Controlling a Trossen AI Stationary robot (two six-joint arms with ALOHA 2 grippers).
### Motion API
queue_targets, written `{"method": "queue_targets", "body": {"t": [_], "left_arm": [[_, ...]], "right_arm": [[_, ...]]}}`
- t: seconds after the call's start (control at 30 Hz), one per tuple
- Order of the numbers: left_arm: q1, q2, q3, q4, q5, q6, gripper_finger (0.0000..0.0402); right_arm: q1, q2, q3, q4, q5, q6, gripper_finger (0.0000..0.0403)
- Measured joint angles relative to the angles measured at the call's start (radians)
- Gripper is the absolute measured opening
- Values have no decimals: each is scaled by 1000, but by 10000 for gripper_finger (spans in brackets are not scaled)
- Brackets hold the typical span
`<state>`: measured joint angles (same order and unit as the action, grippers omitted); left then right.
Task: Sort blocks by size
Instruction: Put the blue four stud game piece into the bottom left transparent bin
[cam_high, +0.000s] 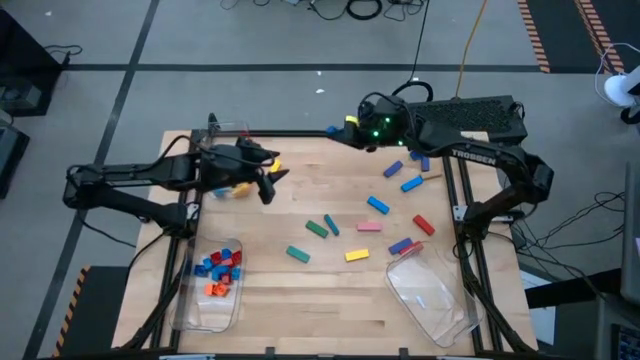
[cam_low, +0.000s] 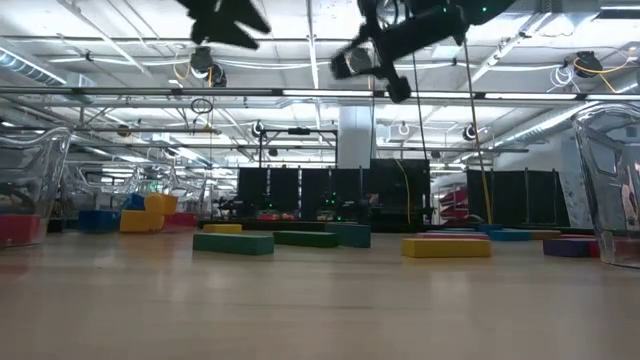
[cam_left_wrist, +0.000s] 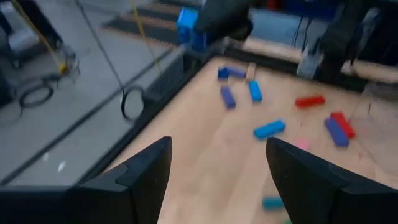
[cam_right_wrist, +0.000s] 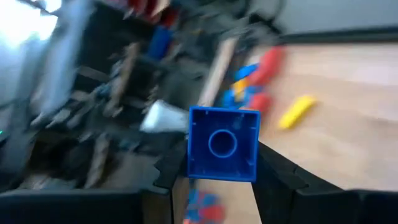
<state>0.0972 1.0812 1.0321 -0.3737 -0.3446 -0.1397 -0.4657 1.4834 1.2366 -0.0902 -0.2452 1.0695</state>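
Loose blocks lie flat on the wooden table (cam_high: 300, 300): green (cam_high: 318, 228), yellow (cam_high: 357, 256), pink (cam_high: 369, 226), blue (cam_high: 411, 184) and red (cam_high: 423, 225) ones. My right gripper (cam_high: 340, 130) hangs high over the table's far edge, shut on a small blue cube block (cam_right_wrist: 222, 144), which also shows in the left wrist view (cam_left_wrist: 188, 27). My left gripper (cam_high: 272, 180) is open and holds nothing. It is raised over the table's left part, and its fingers (cam_left_wrist: 149, 171) frame bare wood. My right gripper pinches the blue cube by two opposite side faces (cam_right_wrist: 254, 149) between its two fingers (cam_right_wrist: 273, 171). The hollow face points back at the wrist camera. The fingers lie nearly level and point toward the table's left. The cube is lifted well clear of the table.
A clear bin (cam_high: 212, 285) at the near left holds small red, blue and orange blocks. Another clear bin (cam_high: 232, 135) at the far left, under my left arm, holds yellow blocks (cam_high: 240, 188). A third clear bin (cam_high: 430, 290) sits at the near right. Bare wood lies along the near edge.
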Motion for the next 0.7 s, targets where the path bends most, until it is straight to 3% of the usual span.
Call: {"method": "queue_targets", "body": {"t": [0.27, 0.43, 0.7], "left_arm": [[0, 64, 0, 213, -1, 153, 260], [-1, 91, 0, 329, 8, 238, 260], [-23, 135, 0, 446, 109, 376, 260]], "right_arm": [[99, -1, 0, 206, -150, -9, 124], [145, -1, 0, 227, -155, -9, 124], [179, -1, 0, 262, -150, -8, 124]]}}
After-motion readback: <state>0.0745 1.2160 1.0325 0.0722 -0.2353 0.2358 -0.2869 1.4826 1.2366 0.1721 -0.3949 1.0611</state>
